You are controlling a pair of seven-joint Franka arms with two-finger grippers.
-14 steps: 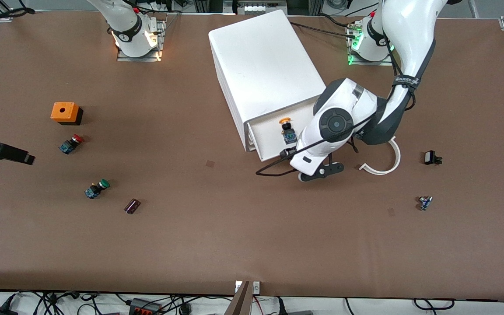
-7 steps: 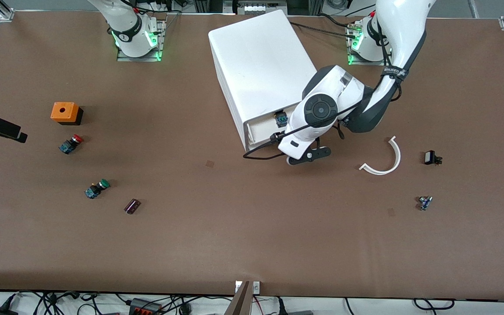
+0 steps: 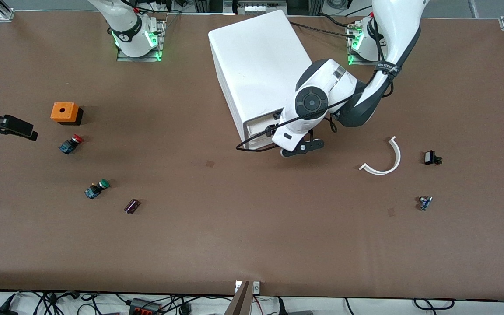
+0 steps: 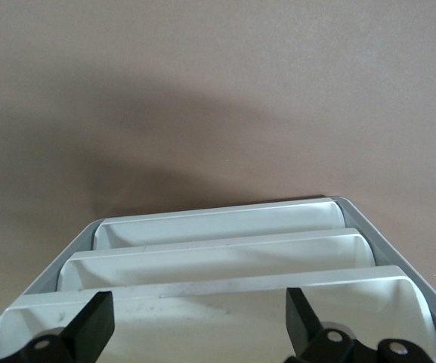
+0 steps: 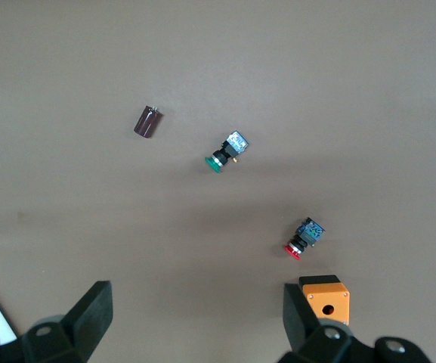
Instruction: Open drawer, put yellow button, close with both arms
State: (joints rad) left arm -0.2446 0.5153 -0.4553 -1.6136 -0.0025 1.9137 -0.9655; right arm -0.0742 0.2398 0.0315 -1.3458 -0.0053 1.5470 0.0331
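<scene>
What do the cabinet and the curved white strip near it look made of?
Cabinet: probably plastic, smooth matte white, with moulded rounded drawer fronts in the left wrist view. Curved strip: likely thin rigid plastic, white, holding its arc flat on the table.

left pincer (image 4: 195,321) at drawer (image 4: 218,302) front

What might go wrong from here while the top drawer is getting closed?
1. The drawer still sticks out a little; the left hand, open at its front, may leave it ajar.
2. Pushing with that hand alone could skew the slanted cabinet.
3. The right hand hangs open over the red button, away from the cabinet.
</scene>
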